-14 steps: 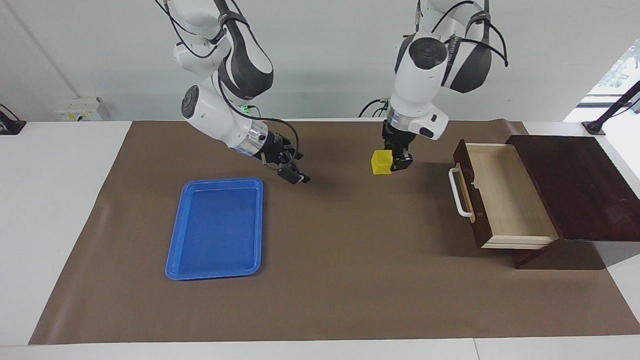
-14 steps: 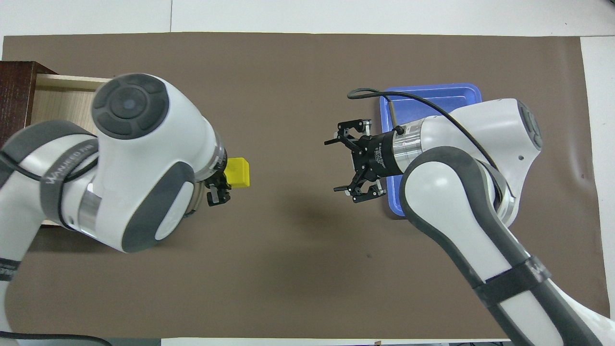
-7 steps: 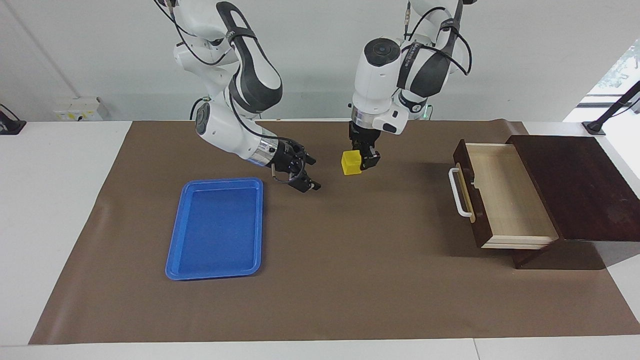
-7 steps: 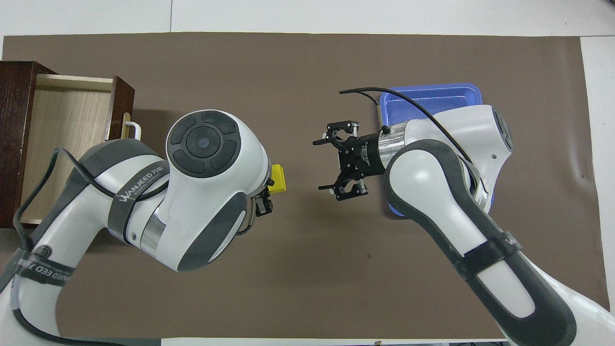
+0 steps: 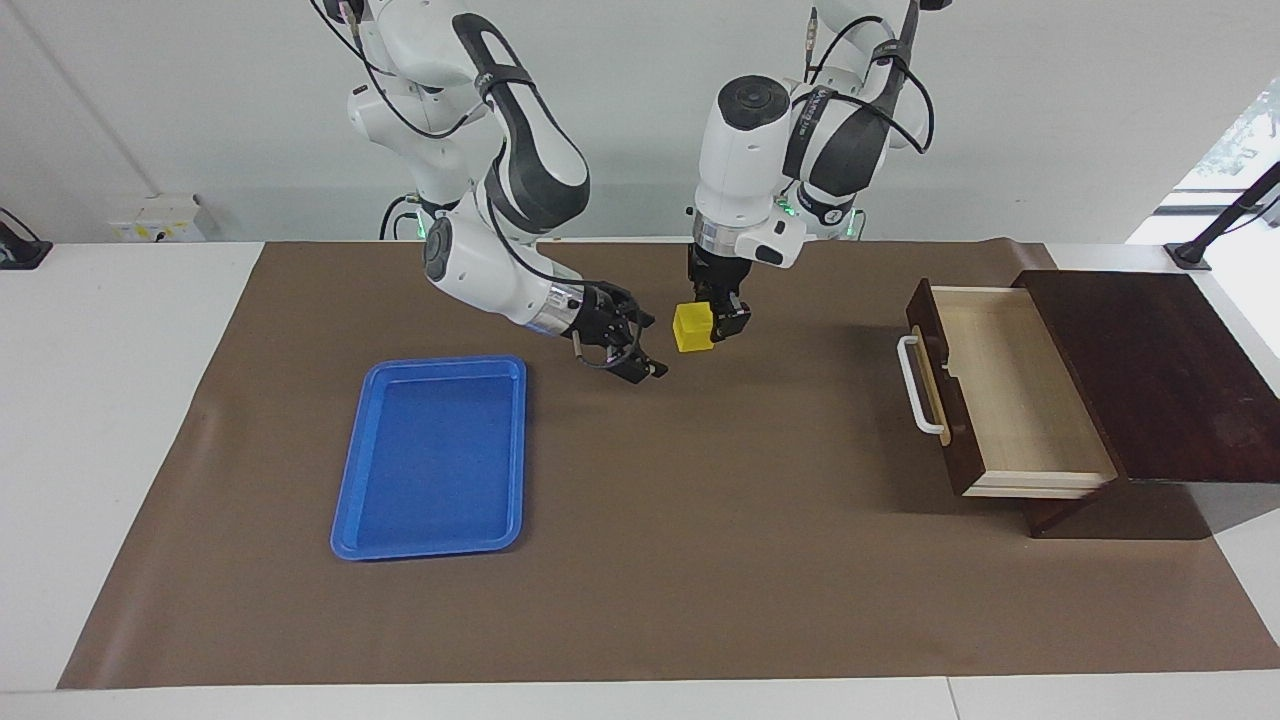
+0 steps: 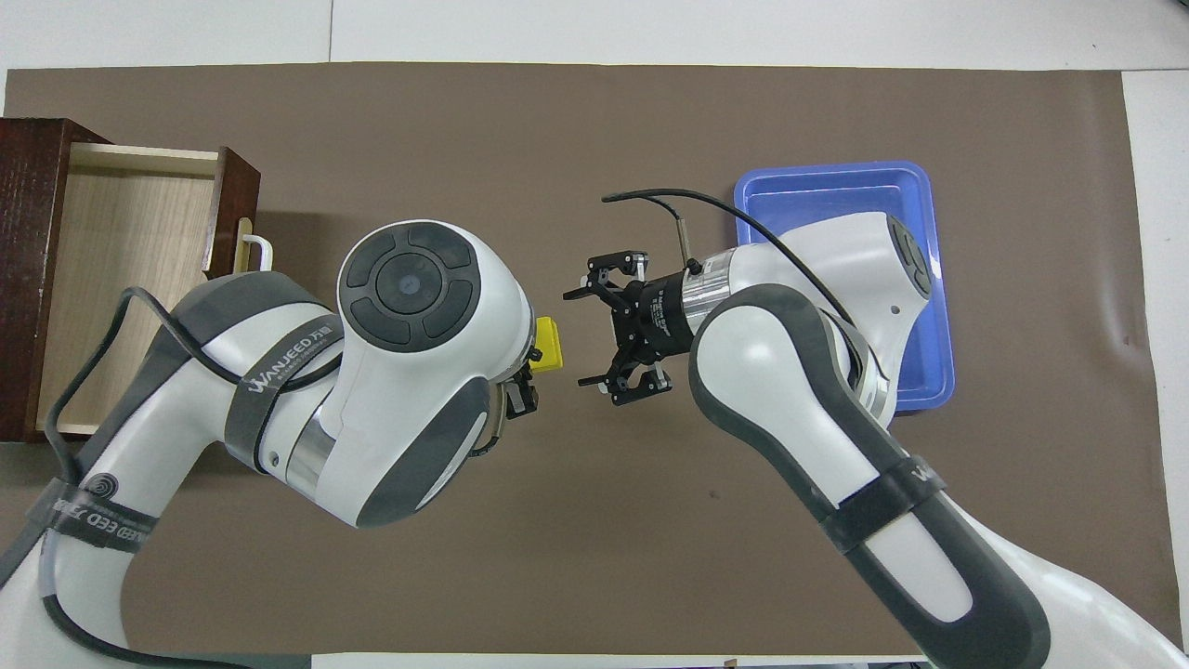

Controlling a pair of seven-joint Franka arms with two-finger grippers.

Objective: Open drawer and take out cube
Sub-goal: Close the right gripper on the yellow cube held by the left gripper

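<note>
The small yellow cube (image 5: 692,329) is held in the air by my left gripper (image 5: 711,325), which is shut on it over the brown mat near the middle of the table. The cube also shows in the overhead view (image 6: 549,342), half hidden under the left arm. My right gripper (image 5: 641,346) is open, level with the cube and a short gap from it, pointing at it; it shows the same in the overhead view (image 6: 591,335). The drawer (image 5: 1005,385) stands pulled open with its white handle (image 5: 912,385); its pale interior is bare.
The dark brown cabinet (image 5: 1150,370) holding the drawer sits at the left arm's end of the table. A flat blue tray (image 5: 435,455) lies on the mat toward the right arm's end, partly under the right arm in the overhead view (image 6: 836,190).
My left gripper has carried the cube away from the drawer toward the middle of the table. My right gripper has moved away from the tray toward the cube, still open.
</note>
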